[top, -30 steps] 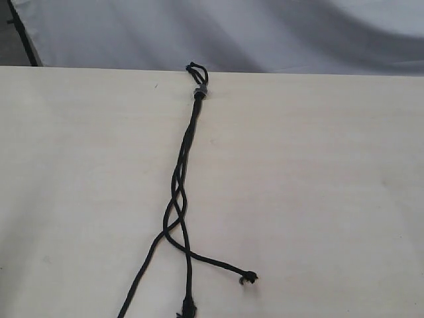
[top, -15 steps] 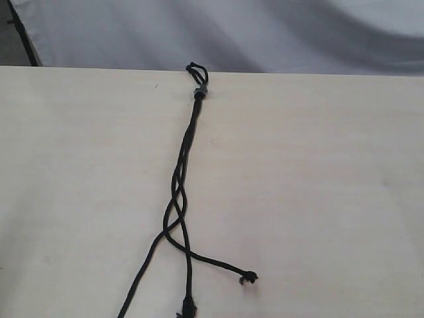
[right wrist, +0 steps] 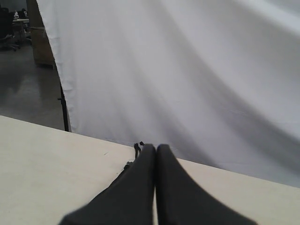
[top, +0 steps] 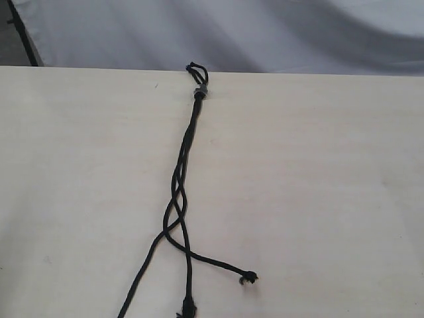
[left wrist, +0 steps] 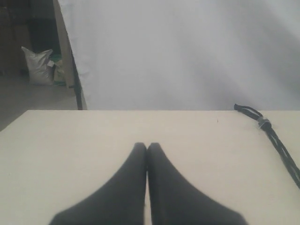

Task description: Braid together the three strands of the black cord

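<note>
The black cord (top: 186,152) lies lengthwise on the pale table (top: 318,185), its small loops and grey band (top: 201,92) at the far edge. Below the band the three strands (top: 175,209) cross a few times, then spread apart. One strand ends in a frayed knot (top: 248,277) at the right; another knot (top: 188,307) lies at the near edge; the left strand runs out of the picture. Neither gripper shows in the exterior view. My left gripper (left wrist: 146,146) is shut and empty, the cord (left wrist: 276,140) off to its side. My right gripper (right wrist: 155,147) is shut and empty, partly hiding the cord's loops (right wrist: 137,146).
A white cloth backdrop (top: 265,33) hangs behind the table's far edge. Past it, the left wrist view shows a dark stand (left wrist: 70,61) and a sack on the floor (left wrist: 40,65).
</note>
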Robot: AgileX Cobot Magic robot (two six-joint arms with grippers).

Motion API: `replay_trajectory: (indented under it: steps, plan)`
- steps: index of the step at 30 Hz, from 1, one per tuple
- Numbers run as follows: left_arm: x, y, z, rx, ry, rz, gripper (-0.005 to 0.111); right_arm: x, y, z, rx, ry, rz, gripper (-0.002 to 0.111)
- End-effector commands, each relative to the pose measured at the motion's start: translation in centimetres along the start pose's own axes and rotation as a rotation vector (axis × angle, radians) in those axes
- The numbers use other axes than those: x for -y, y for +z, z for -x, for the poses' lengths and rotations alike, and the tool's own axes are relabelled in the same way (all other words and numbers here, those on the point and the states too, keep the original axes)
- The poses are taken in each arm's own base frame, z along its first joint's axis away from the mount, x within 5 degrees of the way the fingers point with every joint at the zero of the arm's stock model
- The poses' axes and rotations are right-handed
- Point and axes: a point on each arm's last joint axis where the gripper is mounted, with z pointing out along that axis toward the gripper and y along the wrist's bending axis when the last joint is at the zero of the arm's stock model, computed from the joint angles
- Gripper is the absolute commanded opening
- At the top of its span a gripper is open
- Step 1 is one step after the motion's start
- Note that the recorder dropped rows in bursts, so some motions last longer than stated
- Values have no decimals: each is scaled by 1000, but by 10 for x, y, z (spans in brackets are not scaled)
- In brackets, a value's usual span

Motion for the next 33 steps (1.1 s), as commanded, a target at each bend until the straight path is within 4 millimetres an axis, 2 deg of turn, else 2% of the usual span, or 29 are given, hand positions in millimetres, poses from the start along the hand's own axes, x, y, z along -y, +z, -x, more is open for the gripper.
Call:
replay_trajectory:
  steps: [1,19,23,27,29,33]
  plan:
    - [0,0,-1,-1,0,1,1,1,-1,0,6,-3,-5,0]
    - [0,0,-1,3,3,1,1,1,-1,0,6,-3,-5,0]
    - [0,0,-1,7,3,1,1,-2,-1,-2,-16,135,26,0]
    - [0,0,-1,7,3,1,1,-4,4,-31,-144,172,9,0]
    - [0,0,-1,7,3,1,1,-8,7,-56,-201,146,18,0]
    - [0,0,-1,7,3,1,1,-16,6,-93,-262,120,108,0]
